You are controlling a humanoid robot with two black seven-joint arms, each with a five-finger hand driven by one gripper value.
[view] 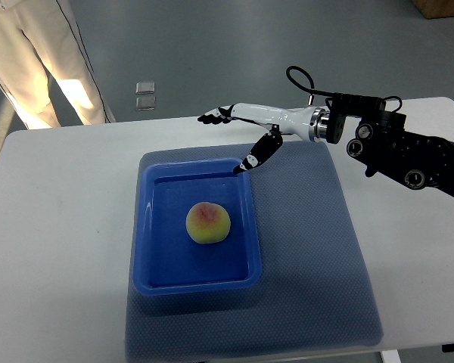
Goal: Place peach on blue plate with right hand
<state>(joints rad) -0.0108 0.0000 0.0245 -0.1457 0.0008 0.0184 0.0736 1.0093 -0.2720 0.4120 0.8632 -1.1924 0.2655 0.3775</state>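
A yellow-pink peach [207, 224] lies in the middle of the blue plate [153, 276], a rectangular tray with raised walls. My right hand [231, 136] hovers above the tray's far edge, palm down, its white fingers [212, 116] stretched toward the left and its thumb [256, 157] pointing down at the tray's far right corner. The hand is open and holds nothing, well apart from the peach. Its black forearm [405, 151] comes in from the right edge. The left arm does not show.
The tray sits on a blue-grey mat [318, 257] on a white table [53, 249]. A person in light trousers [41, 60] stands beyond the table's far left corner. A small grey floor fitting [144, 95] lies behind the table.
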